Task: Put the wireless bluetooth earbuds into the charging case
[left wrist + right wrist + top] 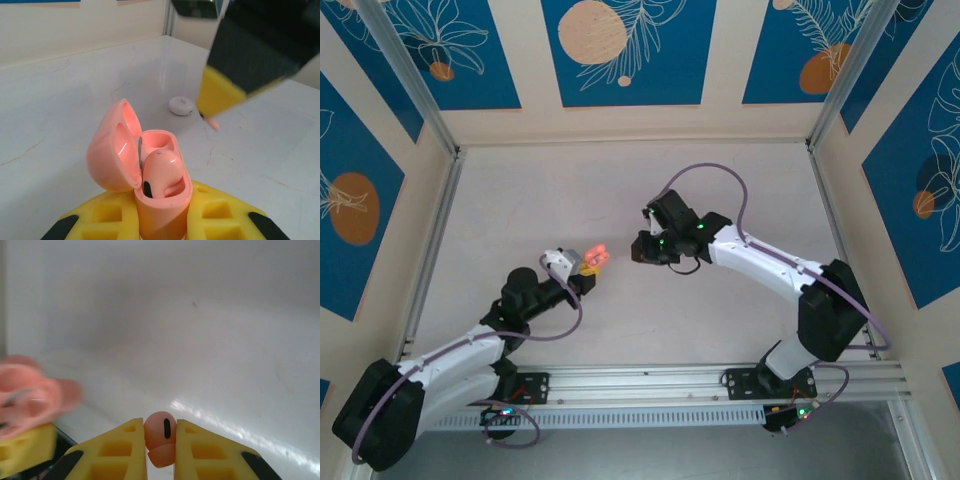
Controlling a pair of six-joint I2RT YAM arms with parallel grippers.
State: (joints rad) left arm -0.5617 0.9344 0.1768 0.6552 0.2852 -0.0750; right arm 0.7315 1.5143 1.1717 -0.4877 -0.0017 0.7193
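Bare table point(65, 100) beneath the charging case point(162, 212); white disc point(181, 105) beyond.

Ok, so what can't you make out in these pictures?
- Left wrist: the base of the charging case is hidden between the left fingers and cut by the bottom edge.
- Left wrist: the right fingers, blurred, hide all but a tip of the held earbud.
- Right wrist: charging case blurred, cut by left edge.
- Top external: held earbud too small to pick out.
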